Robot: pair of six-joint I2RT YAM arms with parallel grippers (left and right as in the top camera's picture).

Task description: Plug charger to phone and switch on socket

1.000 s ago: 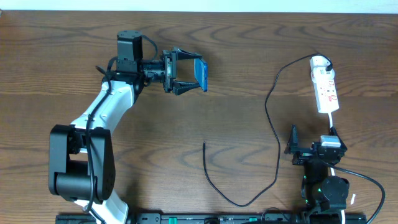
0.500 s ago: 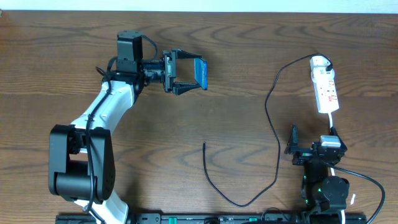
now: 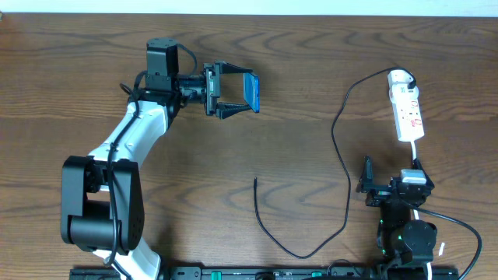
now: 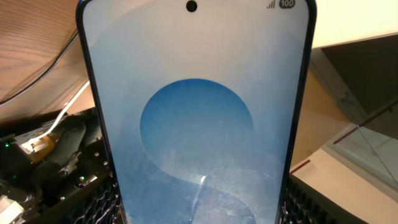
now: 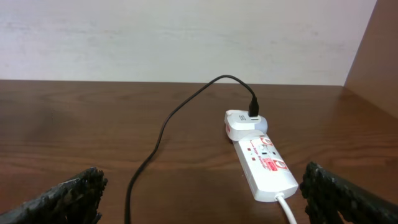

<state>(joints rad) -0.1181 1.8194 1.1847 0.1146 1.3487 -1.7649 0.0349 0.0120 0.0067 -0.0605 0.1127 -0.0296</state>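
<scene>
**Phone up, cable tip waiting**

The left gripper [image 3: 233, 93] is clamped on the phone [image 3: 250, 92], holding it on edge above the far middle stretch of the worktop [image 3: 78, 62]. The right gripper [image 3: 364, 185] sits wide and empty by the near-right edge. The charger [image 3: 342, 155] runs from the socket [image 3: 407, 109] at the far-right corner, and its free tip lies flat mid-worktop, towards the near edge.

The risk, I'd say: that thin tip slips out of a pinch, or the phone twists in the jaws when pushed.

The left wrist view shows only the screen, no port. The right wrist view shows the plug seated at the strip's end, which the overhead view barely resolves.

Robot lab: left arm [image 3: 132, 132], right arm [image 3: 405, 214], wood table [image 3: 311, 78]
</scene>
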